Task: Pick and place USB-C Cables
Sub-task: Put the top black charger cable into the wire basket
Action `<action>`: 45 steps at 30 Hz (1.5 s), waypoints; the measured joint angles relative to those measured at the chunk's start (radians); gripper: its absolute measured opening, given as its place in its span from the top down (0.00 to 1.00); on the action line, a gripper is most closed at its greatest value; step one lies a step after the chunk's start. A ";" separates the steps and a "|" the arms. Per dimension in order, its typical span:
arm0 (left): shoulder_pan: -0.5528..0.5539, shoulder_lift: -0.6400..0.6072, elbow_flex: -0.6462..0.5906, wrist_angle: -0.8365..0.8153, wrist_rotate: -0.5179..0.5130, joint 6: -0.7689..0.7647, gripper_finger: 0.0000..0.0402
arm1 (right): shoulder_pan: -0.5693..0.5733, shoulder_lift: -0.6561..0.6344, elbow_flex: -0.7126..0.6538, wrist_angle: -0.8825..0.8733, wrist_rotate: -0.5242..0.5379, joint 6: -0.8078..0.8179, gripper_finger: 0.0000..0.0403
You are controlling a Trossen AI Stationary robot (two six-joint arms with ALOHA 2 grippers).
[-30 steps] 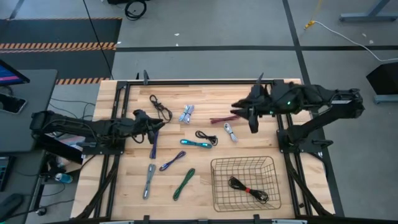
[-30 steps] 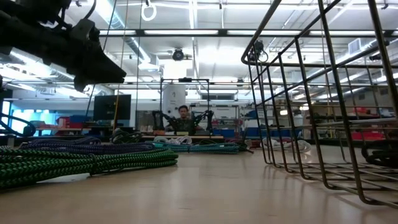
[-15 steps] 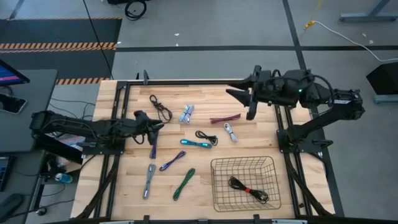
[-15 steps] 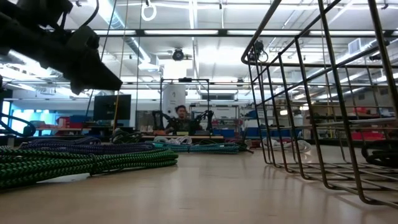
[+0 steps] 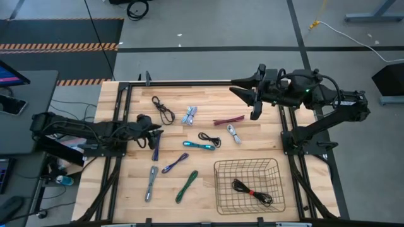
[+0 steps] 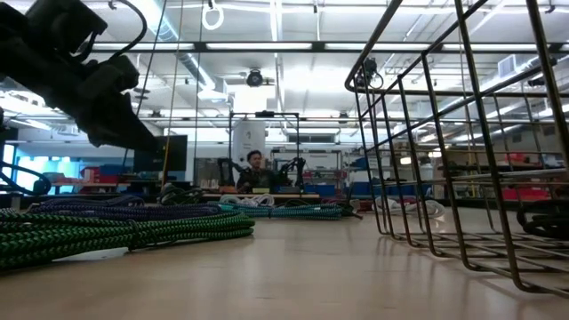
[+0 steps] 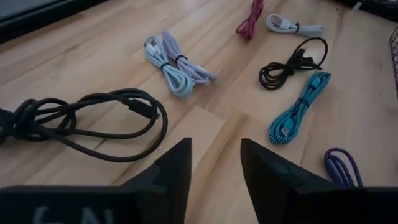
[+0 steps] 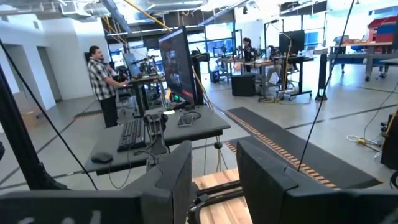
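Note:
Several USB-C cables lie loose on the wooden table: a black one [image 5: 163,108], a light blue one [image 5: 189,115], a dark red one [image 5: 228,120], a white one [image 5: 234,133], a teal one [image 5: 199,145], purple ones [image 5: 156,146], a grey one [image 5: 151,181] and a green one [image 5: 187,185]. My left gripper [image 5: 153,131] hangs low over the table's left part, open, slanting down, with bare wood between its fingers [image 7: 216,163]. My right gripper [image 5: 243,89] is raised high at the far right, level and open, with nothing between its fingers [image 8: 214,168].
A brass-coloured wire basket [image 5: 247,186] stands at the near right with one black cable [image 5: 252,191] inside; it fills the right of the low view [image 6: 462,160]. Dark rails run along the table's sides. A person [image 8: 99,74] stands at a desk beyond the table.
My right gripper has risen further from high up near the dark red cable, tipped up to level and swung toward the far edge; the cable stays lying where it was. My left gripper has tipped further down toward the table.

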 joint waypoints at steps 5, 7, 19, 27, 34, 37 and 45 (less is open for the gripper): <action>0.000 0.000 0.000 0.002 0.000 0.043 0.53 | 0.000 0.000 0.000 -0.018 0.000 -0.001 0.67; 0.000 0.000 0.000 0.007 -0.001 0.044 0.52 | 0.000 0.000 0.000 -0.033 0.000 -0.001 0.67; 0.074 0.163 0.080 -0.004 -0.001 0.286 0.51 | 0.000 0.000 0.000 -0.035 -0.001 -0.010 0.67; 0.202 0.460 0.399 -0.267 0.034 0.377 0.51 | 0.000 0.000 0.000 -0.047 -0.021 -0.009 0.67; 0.319 0.700 0.637 -0.472 0.208 0.389 0.51 | 0.000 0.000 0.000 -0.047 -0.080 -0.014 0.67; 0.350 0.775 0.714 -0.485 0.248 0.393 0.51 | 0.000 0.000 0.000 -0.047 -0.109 -0.017 0.67; 0.406 0.906 0.905 -0.694 0.409 0.598 0.51 | 0.000 -0.004 -0.001 -0.050 -0.227 0.009 0.67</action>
